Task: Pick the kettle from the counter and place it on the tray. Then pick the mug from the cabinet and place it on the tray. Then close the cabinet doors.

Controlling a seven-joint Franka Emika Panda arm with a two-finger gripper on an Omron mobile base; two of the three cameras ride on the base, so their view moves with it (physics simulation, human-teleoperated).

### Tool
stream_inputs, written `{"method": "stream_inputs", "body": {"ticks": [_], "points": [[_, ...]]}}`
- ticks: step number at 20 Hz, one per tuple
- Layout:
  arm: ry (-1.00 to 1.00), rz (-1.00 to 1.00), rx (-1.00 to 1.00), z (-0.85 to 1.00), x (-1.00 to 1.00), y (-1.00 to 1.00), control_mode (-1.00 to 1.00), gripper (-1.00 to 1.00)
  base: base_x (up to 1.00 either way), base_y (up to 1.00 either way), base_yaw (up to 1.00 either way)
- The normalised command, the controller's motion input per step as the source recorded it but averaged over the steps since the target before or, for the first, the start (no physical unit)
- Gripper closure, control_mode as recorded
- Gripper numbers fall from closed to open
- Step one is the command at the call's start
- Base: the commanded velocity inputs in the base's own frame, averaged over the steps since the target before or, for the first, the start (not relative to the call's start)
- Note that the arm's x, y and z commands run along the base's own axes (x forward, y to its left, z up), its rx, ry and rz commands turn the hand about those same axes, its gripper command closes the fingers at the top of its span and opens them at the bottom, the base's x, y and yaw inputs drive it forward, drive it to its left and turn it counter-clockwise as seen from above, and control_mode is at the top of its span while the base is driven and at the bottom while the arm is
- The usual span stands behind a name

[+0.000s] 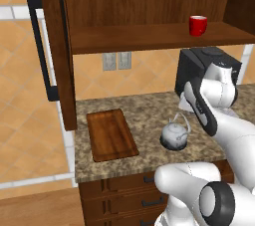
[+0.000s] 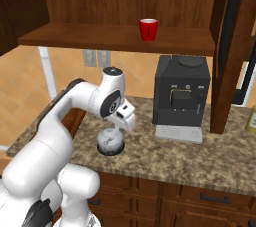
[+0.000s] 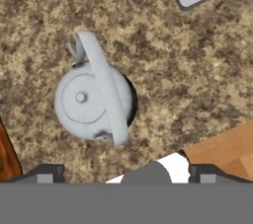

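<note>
One squat silvery metal kettle [image 1: 175, 135] stands mid-tabletop [image 1: 144, 110], one dark wooden tray [image 1: 110, 134] near the left edge, one red mug [image 1: 197, 25] on the shelf [image 1: 149, 38]; jaws spread open, holding nothing, partly hidden by the arm.

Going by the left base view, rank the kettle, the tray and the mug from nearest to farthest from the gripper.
1. kettle, on the counter just below the open gripper.
2. tray, flat on the counter, further left past the kettle.
3. mug, up on the cabinet shelf, well above.
</note>
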Motion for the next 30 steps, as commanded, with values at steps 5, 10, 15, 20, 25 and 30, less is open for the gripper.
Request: {"method": "stream_inputs", "body": {"ticks": [5,10,15,20,25,30], "points": [[0.00,-0.02,0.00,-0.19,0.10,-0.04,-1.00,-1.00,0.00,0.00,0.00],[0.00,-0.02,0.00,-0.18,0.19,0.01,-1.00,-1.00,0.00,0.00,0.00],[0.00,-0.02,0.00,-0.18,0.19,0.06,-1.00,-1.00,0.00,0.00,0.00],[0.00,-0.01,0.00,-0.22,0.17,0.02,-1.00,-1.00,0.00,0.00,0.00],[0.00,-0.01,0.00,-0.20,0.20,0.00,-1.00,-1.00,0.00,0.00,0.00],[0.00,-0.01,0.00,-0.16,0.18,0.00,-1.00,-1.00,0.00,0.00,0.00]]}}
